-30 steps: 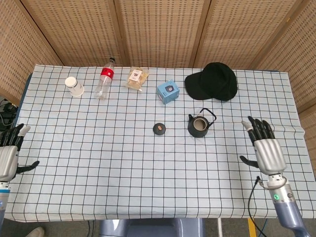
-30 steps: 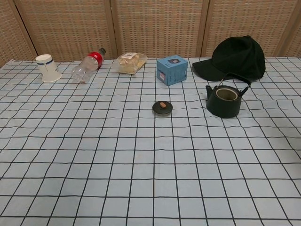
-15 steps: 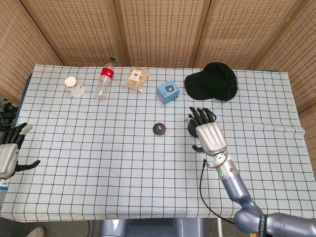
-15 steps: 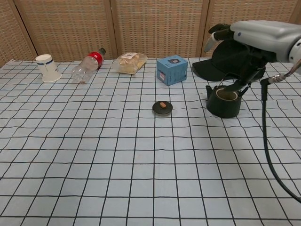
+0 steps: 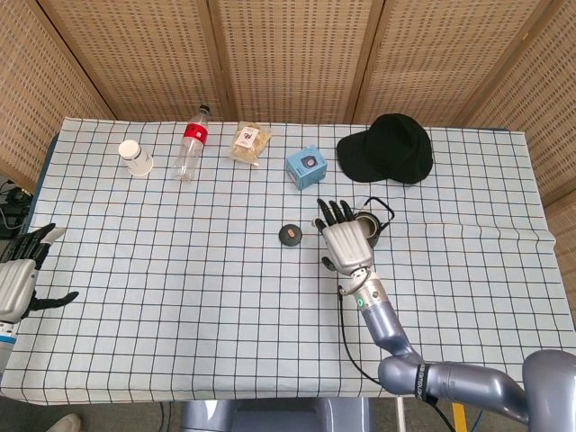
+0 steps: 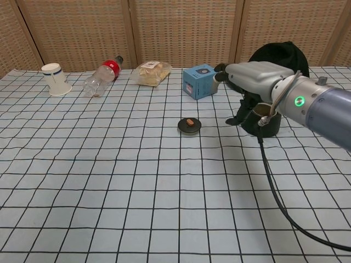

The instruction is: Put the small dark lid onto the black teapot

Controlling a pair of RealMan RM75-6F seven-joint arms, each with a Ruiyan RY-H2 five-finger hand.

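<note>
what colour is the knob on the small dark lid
Orange-brown, on the small dark lid; clearest in the chest view.

A folding screen [image 5: 288,58] of woven, tan rattan-like panels in brown wooden frames stands behind the table [image 5: 135,297] and angles in along both sides. The table is covered by a pale blue cloth [image 6: 109,192] with a dark grid of thin lines; the cloth lies mostly flat, with slight wrinkles near the right edge. Below the front edge, a strip of grey floor [image 5: 117,418] shows. Light is even and soft, with faint shadows.
</note>
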